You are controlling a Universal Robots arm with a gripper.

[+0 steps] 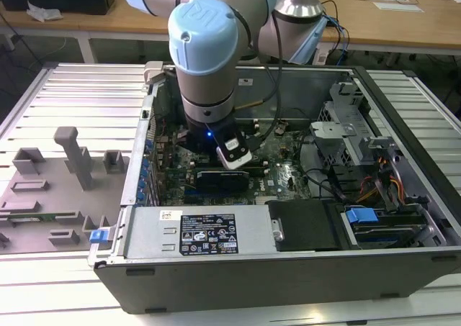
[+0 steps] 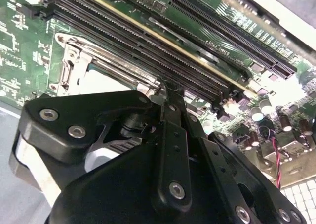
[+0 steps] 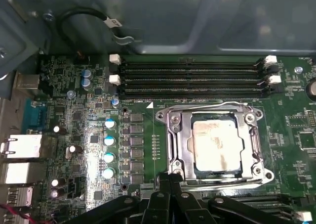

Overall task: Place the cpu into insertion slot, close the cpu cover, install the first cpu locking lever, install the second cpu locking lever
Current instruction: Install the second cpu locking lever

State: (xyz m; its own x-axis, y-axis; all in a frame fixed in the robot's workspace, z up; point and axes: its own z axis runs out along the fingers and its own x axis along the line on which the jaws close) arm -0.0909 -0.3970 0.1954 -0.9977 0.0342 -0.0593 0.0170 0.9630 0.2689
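Note:
The cpu (image 3: 216, 144), silver-grey on top, lies flat in the insertion slot (image 3: 217, 175) on the green board. The silver cpu cover (image 3: 177, 145) lies closed over it, and the chip shows through its window. A thin wire locking lever (image 3: 207, 107) runs along the cover's edge beside the memory slots. My gripper (image 3: 170, 177) is shut, its black fingertips pressed together at a corner of the socket frame. The second wrist view shows the gripper (image 2: 170, 89) from behind, tips down at the edge of the cover (image 2: 69, 70). The tips pinch no lever.
Long black memory slots (image 3: 192, 75) run beside the socket, and blue-topped capacitors (image 3: 109, 147) stand on its other side. The arm (image 1: 205, 45) reaches down into the open computer case. A grey drive cage (image 1: 346, 124) is at the exterior view's right, a grey fixture plate (image 1: 50, 189) at its left.

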